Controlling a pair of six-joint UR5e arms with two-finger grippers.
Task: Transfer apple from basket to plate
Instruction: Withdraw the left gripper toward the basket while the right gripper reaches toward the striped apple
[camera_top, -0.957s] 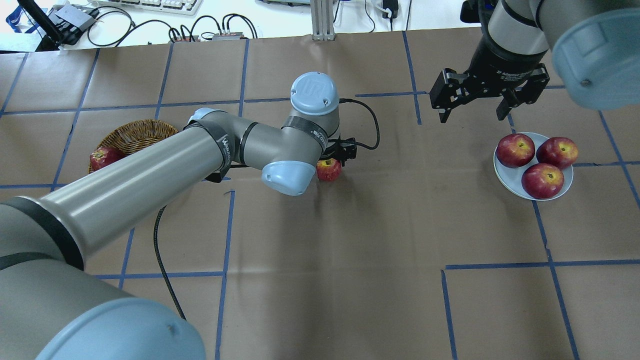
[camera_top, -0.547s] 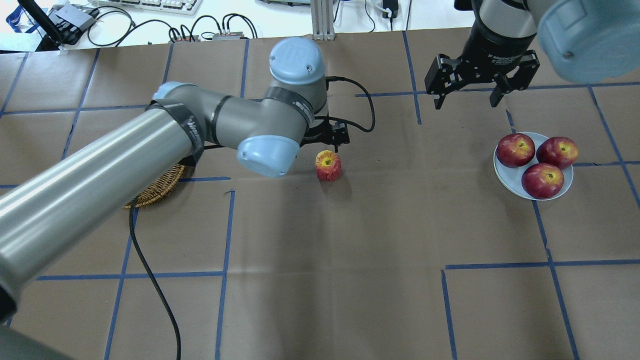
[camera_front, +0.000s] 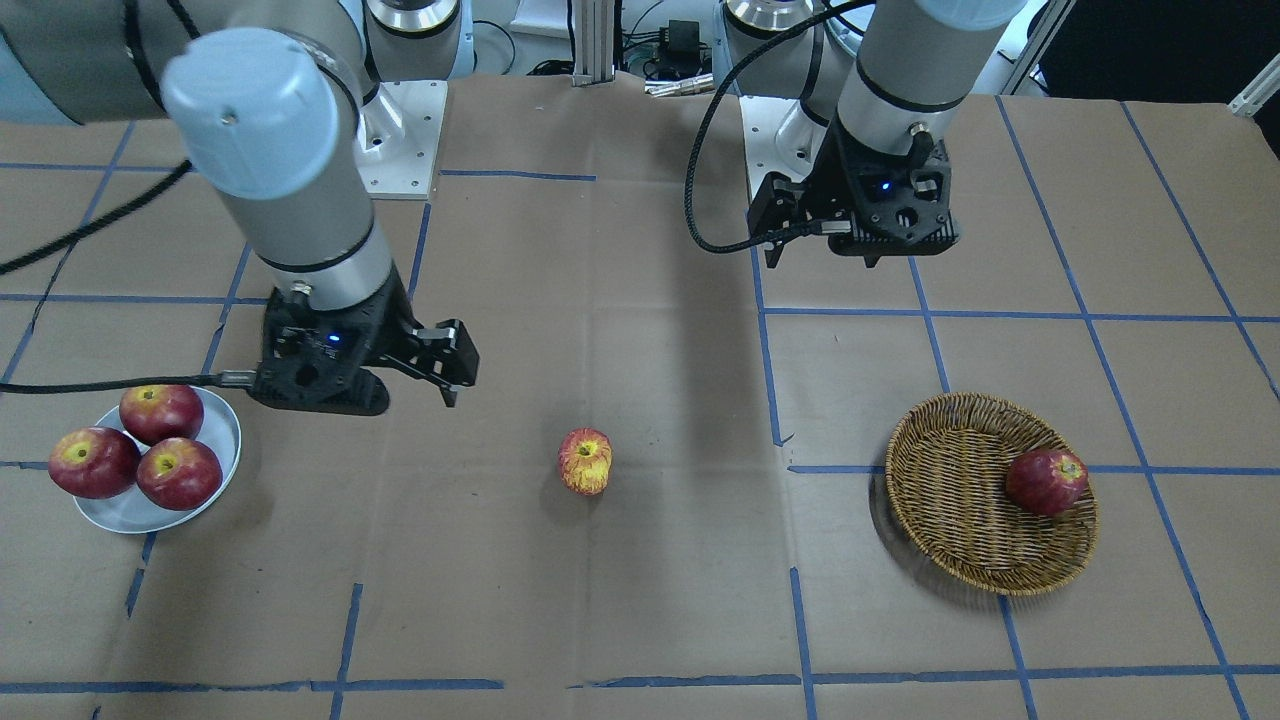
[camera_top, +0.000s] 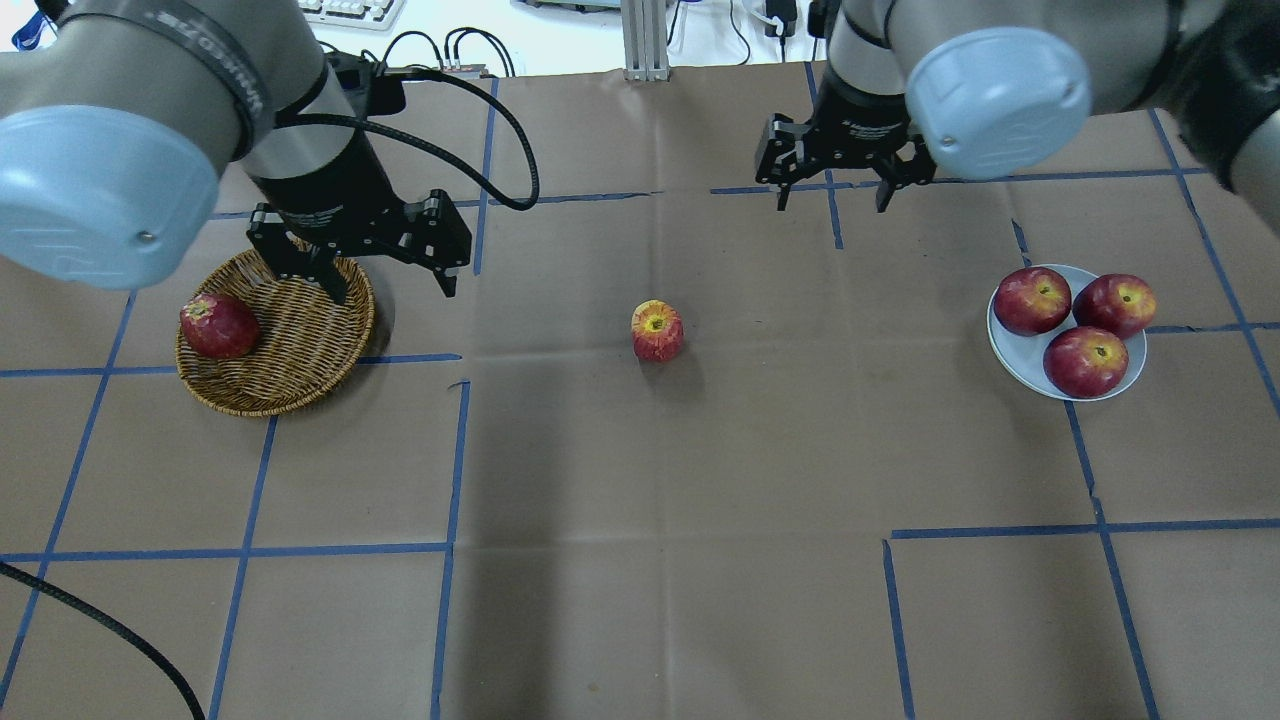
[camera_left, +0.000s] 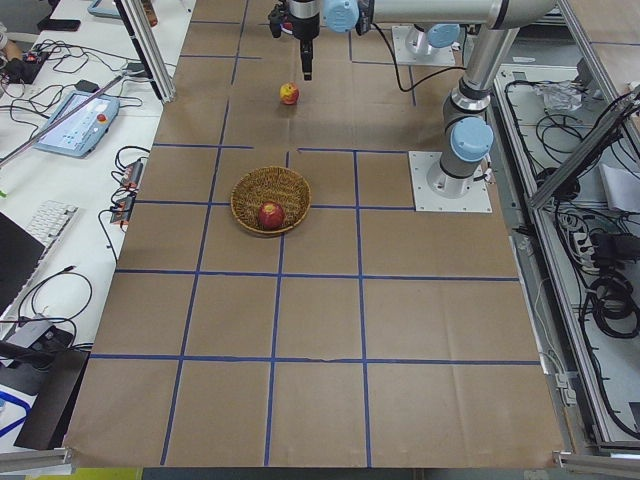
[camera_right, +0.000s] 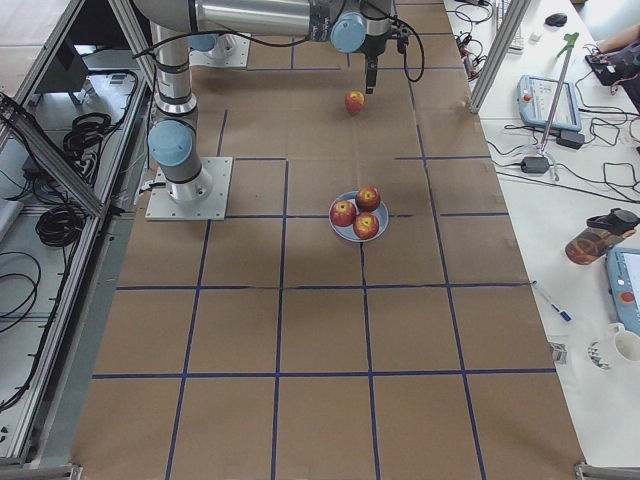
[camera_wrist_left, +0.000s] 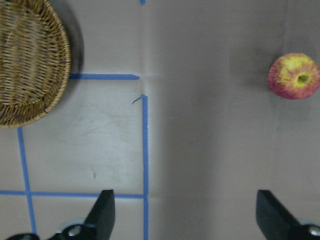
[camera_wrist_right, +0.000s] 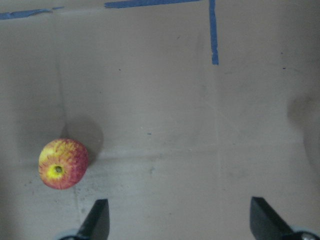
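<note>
Overhead exterior view: the apple (camera_top: 657, 331), red with yellow-orange streaks, stands stem end up on the brown paper-covered tabletop (camera_top: 640, 480). It is near the middle, well apart from the basket (camera_top: 300, 350) at the view's left and the plate (camera_top: 1012, 352) at its right. The basket holds one dark red apple (camera_top: 218, 325) against its left wall, and the plate carries three dark red apples (camera_top: 1085, 361). The left gripper (camera_top: 394, 290) hangs above the tabletop by the basket's right rim, its jaws spread wide and holding nothing. The right gripper (camera_top: 832, 205) hangs beyond the apple, towards the plate's side, with its jaws likewise wide apart and empty. Exterior front-facing view, sides reversed: the apple lies alone between the plate at the view's left and the basket at its right, and neither gripper touches it. Exterior left view: the basket with its dark apple is nearer the camera, and the streaked apple is small on the tabletop beyond it. Exterior right view: the plate with its three apples is nearer, and the streaked apple lies farther along the tabletop. Left wrist-mounted view: the basket fills the upper left corner and the apple sits at the upper right. The jaws show at the lower edge, far apart, with only bare tabletop between them. Right wrist-mounted view: the apple sits at the lower left, just outside the widely parted, empty jaws.
</note>
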